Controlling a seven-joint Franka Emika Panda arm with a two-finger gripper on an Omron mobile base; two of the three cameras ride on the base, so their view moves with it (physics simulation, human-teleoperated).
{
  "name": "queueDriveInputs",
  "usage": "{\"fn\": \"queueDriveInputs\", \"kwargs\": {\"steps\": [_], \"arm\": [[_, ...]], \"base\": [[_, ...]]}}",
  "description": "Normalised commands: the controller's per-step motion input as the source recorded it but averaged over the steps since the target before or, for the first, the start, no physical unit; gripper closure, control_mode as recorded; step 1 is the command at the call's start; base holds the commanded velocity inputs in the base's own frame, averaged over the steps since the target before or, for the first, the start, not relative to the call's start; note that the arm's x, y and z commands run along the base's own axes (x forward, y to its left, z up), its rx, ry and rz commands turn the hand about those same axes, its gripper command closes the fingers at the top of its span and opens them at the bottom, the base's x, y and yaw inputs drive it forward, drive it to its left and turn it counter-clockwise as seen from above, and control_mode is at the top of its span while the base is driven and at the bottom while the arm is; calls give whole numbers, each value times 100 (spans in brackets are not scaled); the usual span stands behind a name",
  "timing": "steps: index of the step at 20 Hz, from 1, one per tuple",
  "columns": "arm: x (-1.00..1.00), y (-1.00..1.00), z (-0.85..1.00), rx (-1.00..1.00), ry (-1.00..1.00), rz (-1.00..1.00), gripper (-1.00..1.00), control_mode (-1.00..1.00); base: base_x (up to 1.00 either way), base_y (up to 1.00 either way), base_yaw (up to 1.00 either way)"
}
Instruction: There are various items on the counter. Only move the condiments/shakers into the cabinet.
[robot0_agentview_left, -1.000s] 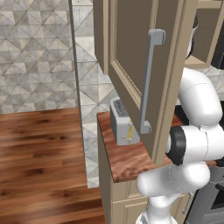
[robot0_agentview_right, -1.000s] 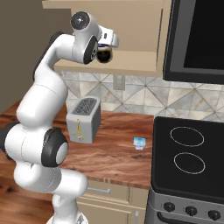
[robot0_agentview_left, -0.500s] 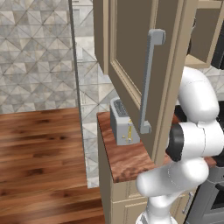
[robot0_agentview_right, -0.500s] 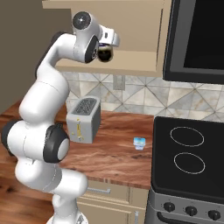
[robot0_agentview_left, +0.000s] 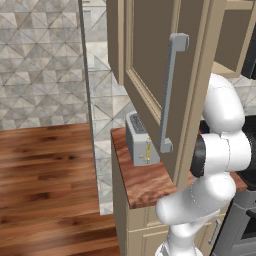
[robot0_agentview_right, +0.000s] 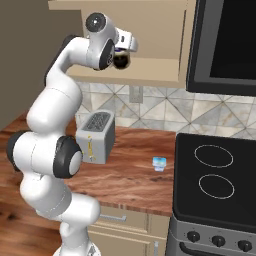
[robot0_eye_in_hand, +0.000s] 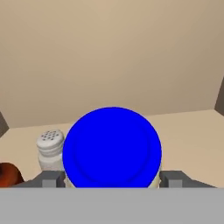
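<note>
My gripper reaches into the open tan wall cabinet, shut on the dark jar with the blue lid. A finger presses against each side of the jar. In the right base view the jar hangs under the hand at the cabinet's lower edge. The pale grey shaker stands upright on the cabinet shelf just left of the jar. A dark red-brown bottle peeks in at the far left edge, mostly cut off.
The cabinet door stands swung open with its grey bar handle. A silver toaster sits on the wood-grain counter. A small blue-and-white object lies near the black stove.
</note>
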Motion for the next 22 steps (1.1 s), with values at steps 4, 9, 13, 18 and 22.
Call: {"fn": "queueDriveInputs", "kwargs": {"steps": [4, 9, 13, 18, 22], "arm": [[28, 0, -3, 0, 0, 0, -100, -100], [23, 0, -3, 0, 0, 0, -100, -100], [1, 0, 0, 0, 0, 0, -100, -100], [-48, 0, 0, 0, -5, 0, -100, -100], [-98, 0, -1, 0, -13, 0, -100, -100]], "base": [[0, 0, 0], [0, 0, 0], [0, 0, 0], [0, 0, 0], [0, 0, 0]]}}
